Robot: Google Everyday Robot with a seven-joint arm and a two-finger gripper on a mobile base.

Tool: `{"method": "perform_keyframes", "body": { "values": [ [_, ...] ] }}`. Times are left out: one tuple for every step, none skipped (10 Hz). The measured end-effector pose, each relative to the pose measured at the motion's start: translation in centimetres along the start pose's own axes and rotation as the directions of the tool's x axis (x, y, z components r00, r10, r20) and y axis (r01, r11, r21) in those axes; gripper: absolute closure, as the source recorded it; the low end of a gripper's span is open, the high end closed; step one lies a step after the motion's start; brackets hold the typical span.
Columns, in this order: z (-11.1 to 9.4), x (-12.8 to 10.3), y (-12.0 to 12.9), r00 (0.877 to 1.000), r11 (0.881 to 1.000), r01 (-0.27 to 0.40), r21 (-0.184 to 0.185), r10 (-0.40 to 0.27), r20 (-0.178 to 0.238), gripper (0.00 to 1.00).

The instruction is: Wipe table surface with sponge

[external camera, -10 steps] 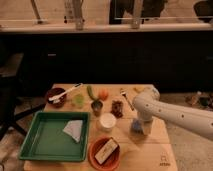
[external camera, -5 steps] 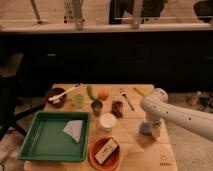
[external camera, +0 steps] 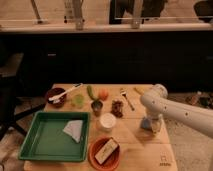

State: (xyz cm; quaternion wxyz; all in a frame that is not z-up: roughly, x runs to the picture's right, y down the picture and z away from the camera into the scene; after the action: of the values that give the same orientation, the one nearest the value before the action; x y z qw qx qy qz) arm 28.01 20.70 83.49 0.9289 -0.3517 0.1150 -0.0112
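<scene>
We see the sponge (external camera: 146, 123) as a small blue patch on the bench (external camera: 135, 145) near its right edge, right under the gripper (external camera: 151, 123); since half a second ago the arm has barely shifted, and its jaws are shut, but we cannot tell whether they hold the sponge. To its left stand a white cup (external camera: 107, 121) and a green tray (external camera: 35, 145) holding a folded cloth (external camera: 73, 129). Bare planks lie open toward the near right corner, with a dark cabinet wall behind.
</scene>
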Motion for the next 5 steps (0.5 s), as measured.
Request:
{"method": "perform_keyframes", "body": {
  "values": [
    [-0.2,-0.8,0.0,1.000,1.000,0.008,0.002,-0.008,0.004,1.00],
    [-0.3,-1.8,0.1,1.000,1.000,0.023,0.001,-0.023,0.008,1.00],
    [-0.5,-3.2,0.3,0.999,0.999,0.052,0.002,-0.052,0.014,1.00],
    [-0.5,-3.8,0.7,0.997,0.997,0.071,0.000,-0.071,0.019,1.00],
    [-0.5,-4.4,1.2,0.995,0.995,0.098,0.000,-0.098,0.025,1.00]
  ]
}}
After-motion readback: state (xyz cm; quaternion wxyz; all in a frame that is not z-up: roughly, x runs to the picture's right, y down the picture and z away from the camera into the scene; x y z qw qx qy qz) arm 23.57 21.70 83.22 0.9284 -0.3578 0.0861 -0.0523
